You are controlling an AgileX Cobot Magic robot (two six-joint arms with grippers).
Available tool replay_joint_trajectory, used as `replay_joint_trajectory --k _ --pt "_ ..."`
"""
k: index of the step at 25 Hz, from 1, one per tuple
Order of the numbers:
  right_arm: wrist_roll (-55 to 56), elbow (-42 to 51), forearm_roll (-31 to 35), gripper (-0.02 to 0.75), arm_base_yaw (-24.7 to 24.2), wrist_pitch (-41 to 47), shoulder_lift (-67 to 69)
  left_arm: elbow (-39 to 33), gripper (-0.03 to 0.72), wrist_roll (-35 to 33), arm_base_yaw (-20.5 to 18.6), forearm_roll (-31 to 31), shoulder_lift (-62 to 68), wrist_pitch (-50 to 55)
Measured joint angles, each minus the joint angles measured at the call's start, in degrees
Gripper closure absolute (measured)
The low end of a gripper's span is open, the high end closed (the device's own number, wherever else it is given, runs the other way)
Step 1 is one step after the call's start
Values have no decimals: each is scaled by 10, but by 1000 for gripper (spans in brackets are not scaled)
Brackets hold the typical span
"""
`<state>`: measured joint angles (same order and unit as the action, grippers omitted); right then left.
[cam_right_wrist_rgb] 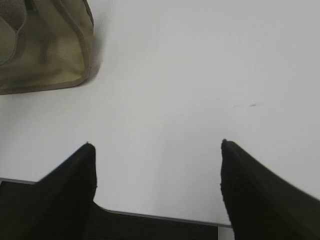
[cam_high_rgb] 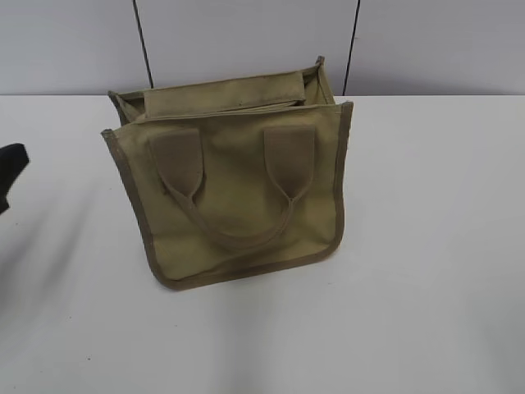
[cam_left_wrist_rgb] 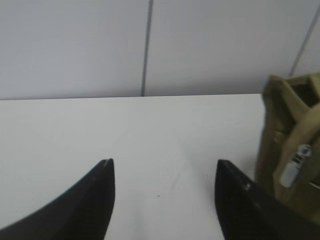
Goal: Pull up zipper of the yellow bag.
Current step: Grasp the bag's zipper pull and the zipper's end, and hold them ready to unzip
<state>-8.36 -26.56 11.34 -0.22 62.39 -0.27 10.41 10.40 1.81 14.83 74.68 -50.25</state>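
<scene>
The yellow bag [cam_high_rgb: 238,189] stands in the middle of the white table, a khaki canvas tote with olive trim, two patches and a looped handle hanging down its front. Its top is open. The silver zipper pull [cam_left_wrist_rgb: 295,166] shows only in the left wrist view, hanging on the bag's side [cam_left_wrist_rgb: 290,150] at the right edge. My left gripper [cam_left_wrist_rgb: 164,167] is open and empty, over bare table to the left of the bag. My right gripper [cam_right_wrist_rgb: 156,145] is open and empty near the table's front edge, with a bag corner [cam_right_wrist_rgb: 45,45] at upper left.
A dark part of the left arm [cam_high_rgb: 10,176] shows at the left edge of the exterior view. A grey panelled wall [cam_high_rgb: 246,41] rises behind the table. The table's front edge [cam_right_wrist_rgb: 160,216] runs just under the right gripper.
</scene>
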Motion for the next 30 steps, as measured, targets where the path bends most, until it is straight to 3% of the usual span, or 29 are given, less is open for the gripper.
replay_joint_trajectory --k 6,14,24,30 --pt "0 0 0 174 0 0 0 15 278 14 0 125 197 -170" --pt "0 0 0 174 0 0 0 113 302 14 0 268 353 -185" --pt "0 0 0 174 0 0 0 194 356 18 32 304 397 -189" --pt "1 0 0 174 0 0 0 202 358 18 46 268 432 -191"
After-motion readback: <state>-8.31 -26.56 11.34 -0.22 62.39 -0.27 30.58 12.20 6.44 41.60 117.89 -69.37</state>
